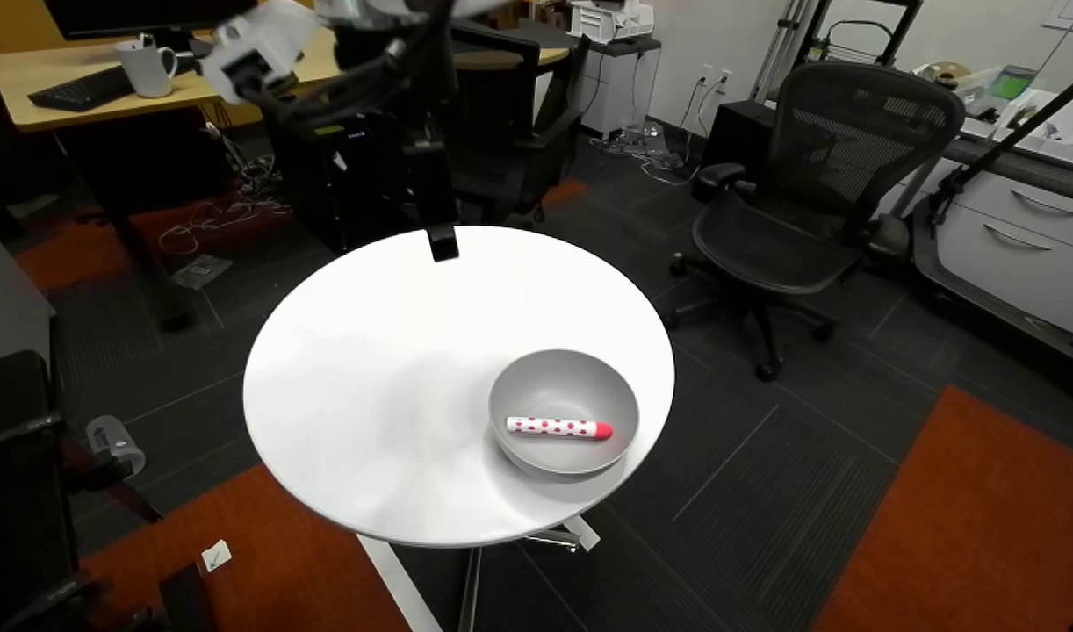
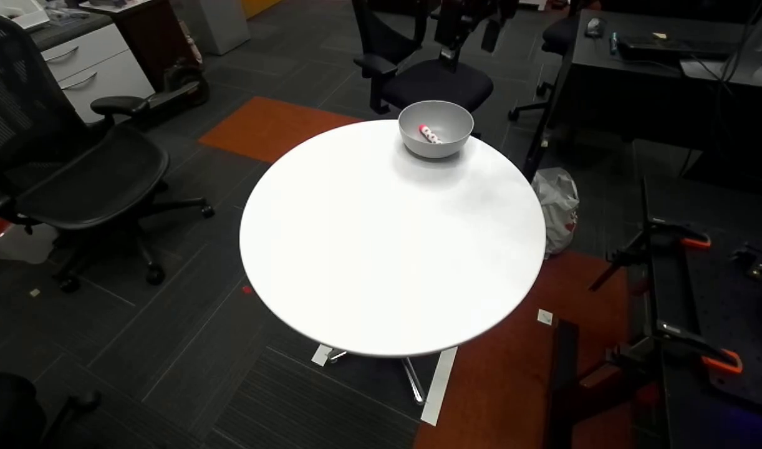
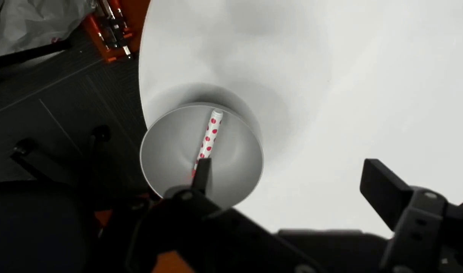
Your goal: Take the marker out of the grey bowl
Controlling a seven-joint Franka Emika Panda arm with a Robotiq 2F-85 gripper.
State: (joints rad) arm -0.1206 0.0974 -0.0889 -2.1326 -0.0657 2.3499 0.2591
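Hangs with jaws spread wide, pinching nothing, off-centre from the marker [image 3: 208, 138] in the wrist view. If lowered straight from there, could come down on the grey bowl [image 3: 171, 148] itself, through poor centring. As for the marker, lies inside that bowl and may roll along the smooth curve at a one-sided nudge. As for the bowl, sits near the edge of the round white surface [image 1: 370, 333] and may tip off under an outward push. Around it, notice dark carpet [image 1: 738, 465] with orange patches [image 1: 975, 518], a mesh chair [image 1: 822, 145], a desk [image 1: 45, 61] bearing a mug [image 1: 146, 72].
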